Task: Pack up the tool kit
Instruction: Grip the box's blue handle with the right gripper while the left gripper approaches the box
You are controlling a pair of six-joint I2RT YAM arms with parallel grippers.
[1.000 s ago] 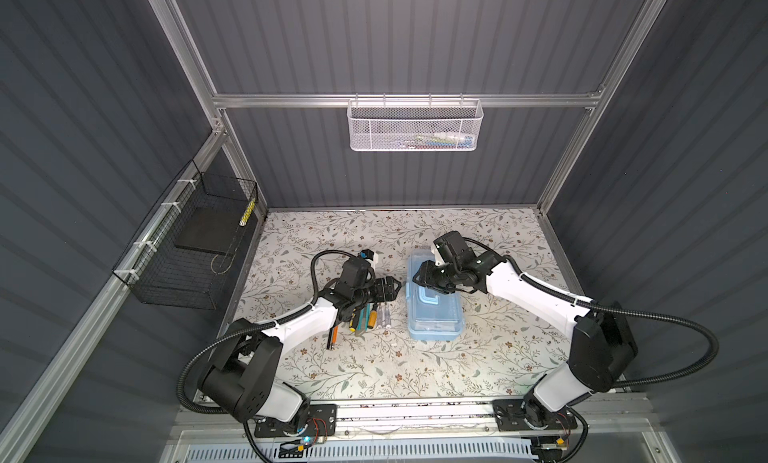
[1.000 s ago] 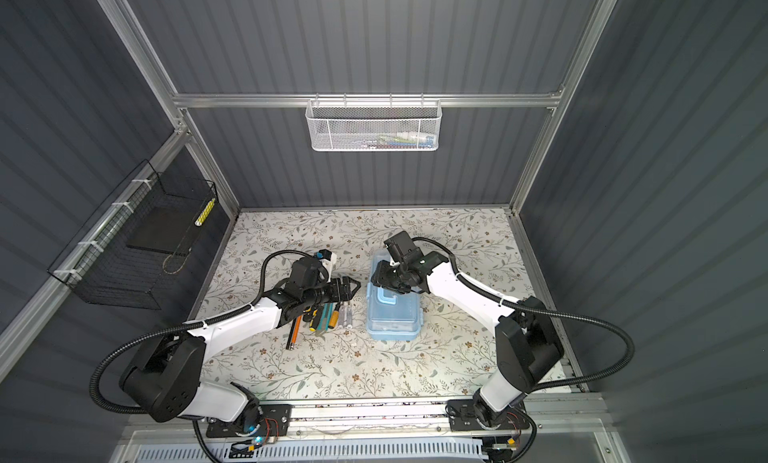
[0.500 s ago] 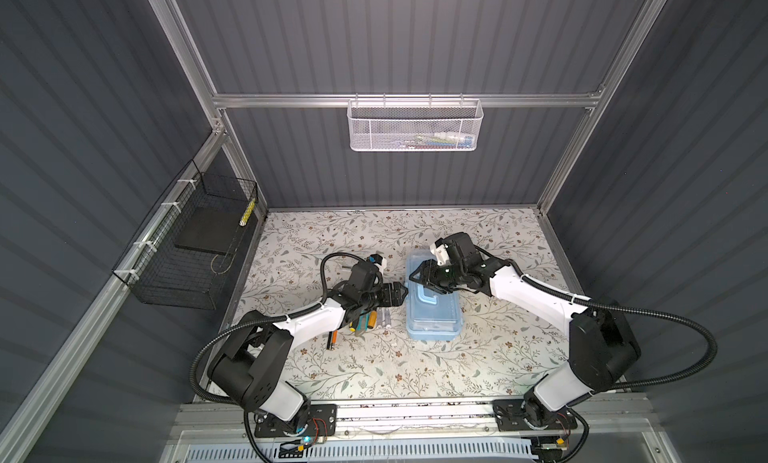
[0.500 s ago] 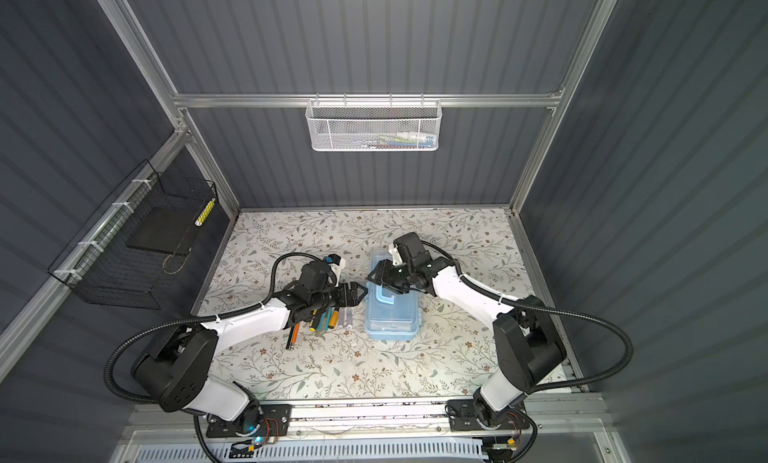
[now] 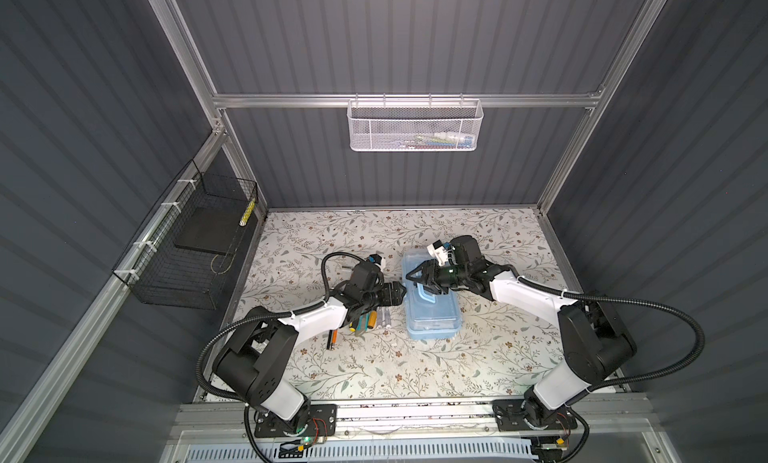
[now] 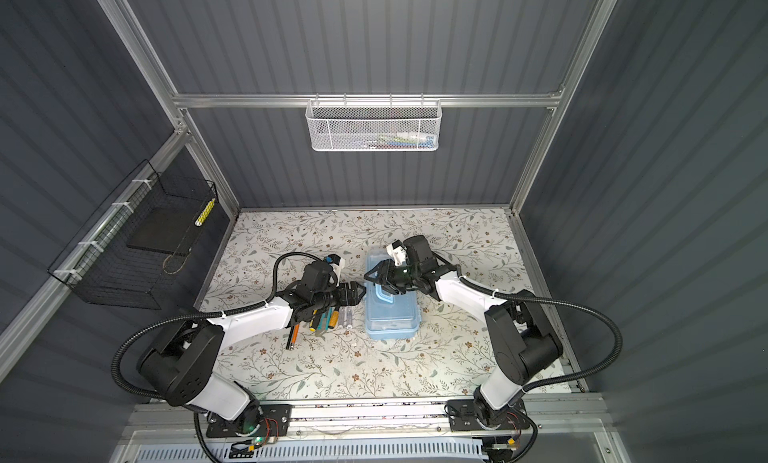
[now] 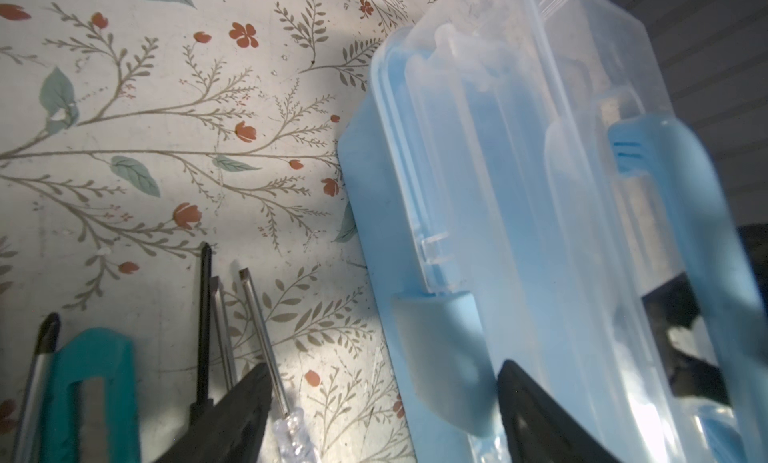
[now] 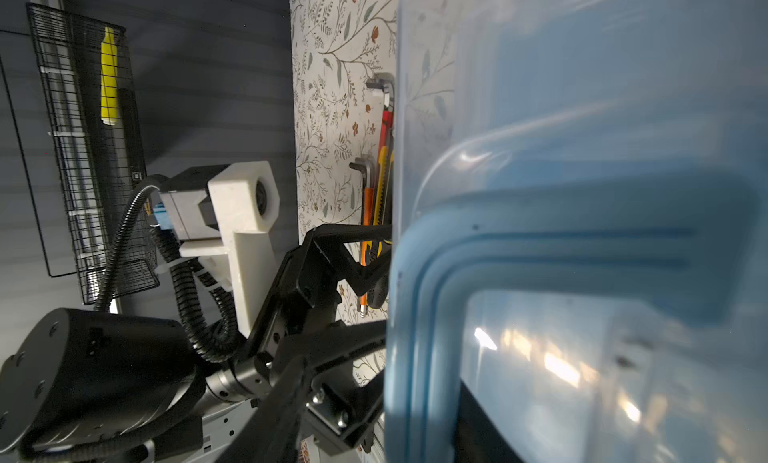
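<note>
The tool kit's light-blue box (image 5: 432,311) (image 6: 390,321) lies closed mid-table under its clear lid. My left gripper (image 5: 400,292) (image 7: 382,394) is open at the box's left side, its jaws either side of a blue latch (image 7: 440,357) without touching it. My right gripper (image 5: 422,276) (image 6: 380,276) is closing on the blue handle (image 8: 415,315). Left of the box lie screwdrivers (image 7: 257,315), a teal utility knife (image 7: 95,390) and hex keys (image 8: 384,91), partly under the left arm in both top views.
A white mesh basket (image 5: 413,126) holding small items hangs on the back wall. A black wire basket (image 5: 195,249) with a yellow item hangs on the left wall. The floral table surface (image 5: 374,365) lies in front of the box.
My left gripper has moved down a little at the box's side. My right gripper has shifted slightly over the lid and closed in on the handle.
</note>
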